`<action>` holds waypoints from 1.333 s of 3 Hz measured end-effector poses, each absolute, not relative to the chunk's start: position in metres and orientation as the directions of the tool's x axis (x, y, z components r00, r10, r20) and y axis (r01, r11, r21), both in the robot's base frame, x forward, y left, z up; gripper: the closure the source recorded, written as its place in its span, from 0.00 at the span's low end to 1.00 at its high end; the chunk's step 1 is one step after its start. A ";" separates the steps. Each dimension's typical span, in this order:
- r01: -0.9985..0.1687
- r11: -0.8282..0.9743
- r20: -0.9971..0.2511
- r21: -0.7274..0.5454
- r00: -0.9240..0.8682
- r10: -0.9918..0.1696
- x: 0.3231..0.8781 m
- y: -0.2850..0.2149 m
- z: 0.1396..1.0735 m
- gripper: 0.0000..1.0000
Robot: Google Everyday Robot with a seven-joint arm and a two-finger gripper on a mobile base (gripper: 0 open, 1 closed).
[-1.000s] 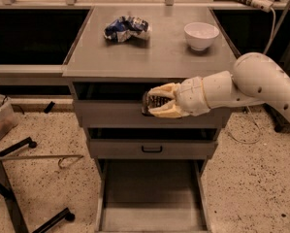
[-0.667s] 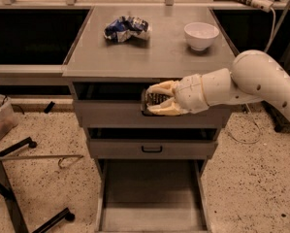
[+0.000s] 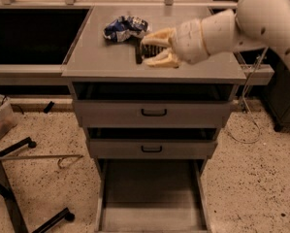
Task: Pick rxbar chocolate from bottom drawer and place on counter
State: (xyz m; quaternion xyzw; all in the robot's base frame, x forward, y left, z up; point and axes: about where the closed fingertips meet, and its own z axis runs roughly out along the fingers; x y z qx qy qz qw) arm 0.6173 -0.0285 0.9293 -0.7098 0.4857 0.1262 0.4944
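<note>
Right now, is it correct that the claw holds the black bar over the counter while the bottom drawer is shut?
Not quite: the camera view shows the bottom drawer pulled open. The claw does hold the black bar over the counter.

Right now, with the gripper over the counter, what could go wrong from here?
The gripper holds the rxbar chocolate over the counter, close beside the blue-and-white bag; lowering it may nudge the bag. The bar sits far out in the gripper, so it might slip early. The bottom drawer stands open, and the base could bump it.
</note>
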 end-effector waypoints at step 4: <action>-0.835 0.116 -0.665 -0.538 0.336 -0.667 0.748 -0.035 0.949 1.00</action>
